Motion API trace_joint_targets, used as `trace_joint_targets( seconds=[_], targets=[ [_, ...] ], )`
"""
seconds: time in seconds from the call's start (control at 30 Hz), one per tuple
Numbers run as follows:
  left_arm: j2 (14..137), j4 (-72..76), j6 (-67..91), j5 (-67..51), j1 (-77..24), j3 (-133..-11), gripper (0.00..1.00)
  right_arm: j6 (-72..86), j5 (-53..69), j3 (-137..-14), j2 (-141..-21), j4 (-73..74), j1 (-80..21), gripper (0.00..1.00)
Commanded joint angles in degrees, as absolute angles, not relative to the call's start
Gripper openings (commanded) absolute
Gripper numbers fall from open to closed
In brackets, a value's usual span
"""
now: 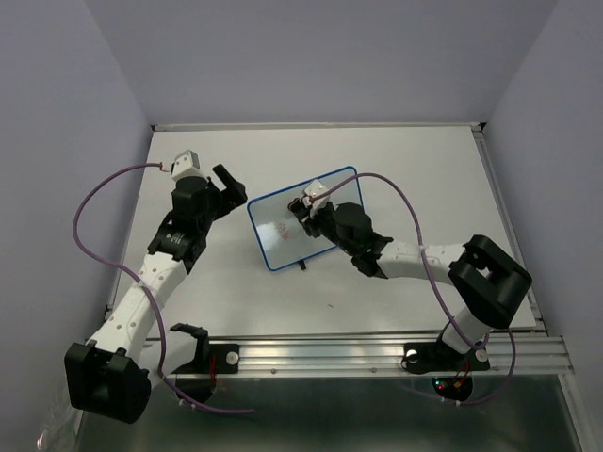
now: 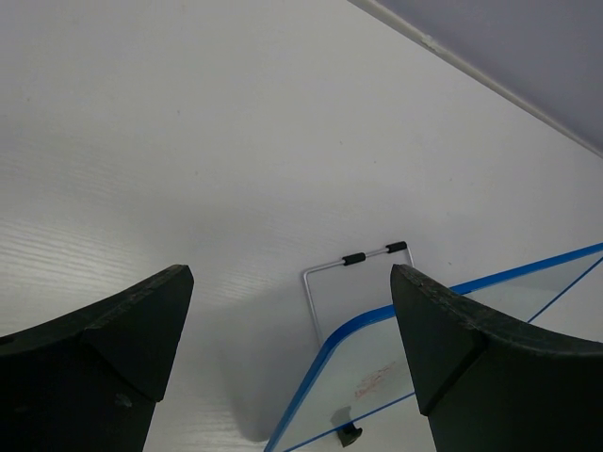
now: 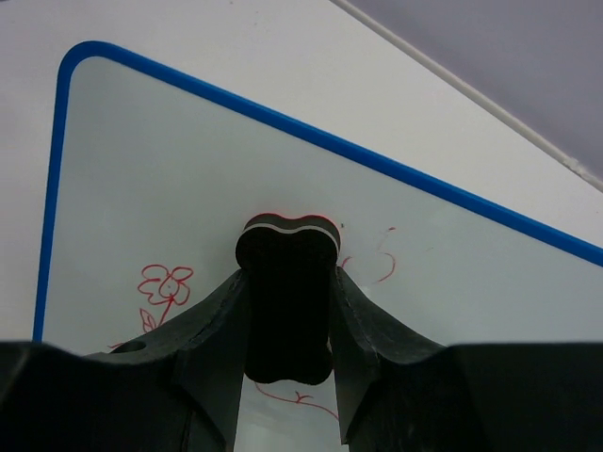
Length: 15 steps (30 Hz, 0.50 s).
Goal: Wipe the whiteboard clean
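Whiteboard (image 1: pixel 271 215) sits near the middle of the table (image 1: pixel 424 179) in the top view, between the two arms. It is turned at an angle, so its long axis runs from the near left up toward the far right, and its writing face looks toward the right arm. A faint red scribble (image 1: pixel 281 231) shows on the near-left part. The right gripper (image 1: pixel 305 218) reaches over the board's middle, while the left gripper (image 1: pixel 226 185) hangs just beside the board's left short edge, apart from it. From the left wrist, the left gripper (image 2: pixel 290 278) has its jaws spread wide with nothing between them. Below it the board's (image 2: pixel 386 363) rounded blue corner comes in from the lower right, raised off the table on a wire stand (image 2: pixel 353 267), with a small black foot (image 2: pixel 350 434) under the frame. From the right wrist, the right gripper (image 3: pixel 287 282) has its jaws drawn in narrow and clamped on a black eraser (image 3: pixel 287 306), one finger on each side. The eraser's far end looks to be touching the board (image 3: pixel 188 179). A red flower (image 3: pixel 164 288) is drawn left of the eraser, and loose red lines (image 3: pixel 377 266) lie just to its right.
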<state>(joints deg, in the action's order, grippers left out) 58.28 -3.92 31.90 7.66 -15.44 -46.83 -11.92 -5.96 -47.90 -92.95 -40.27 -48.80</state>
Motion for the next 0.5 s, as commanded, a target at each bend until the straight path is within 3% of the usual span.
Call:
trace_joint_targets(
  seconds=[0.0,0.33,0.47],
  targets=[
    [56.6,-3.1,30.6,9.0,-15.9,-46.8,0.99,-12.1,-6.0,-47.8,-93.0,-37.1,-50.4,0.06],
    [57.0,-3.2,29.8,8.6,-16.0,-46.8,0.99,-10.4,-31.0,-47.7,-91.1,-44.2,-50.4,0.06],
    [56.9,-3.2,29.5,8.5,-16.0,-46.8,0.99,-9.5,-32.1,-48.5,-91.1,-44.8,-49.1,0.07]
  ],
)
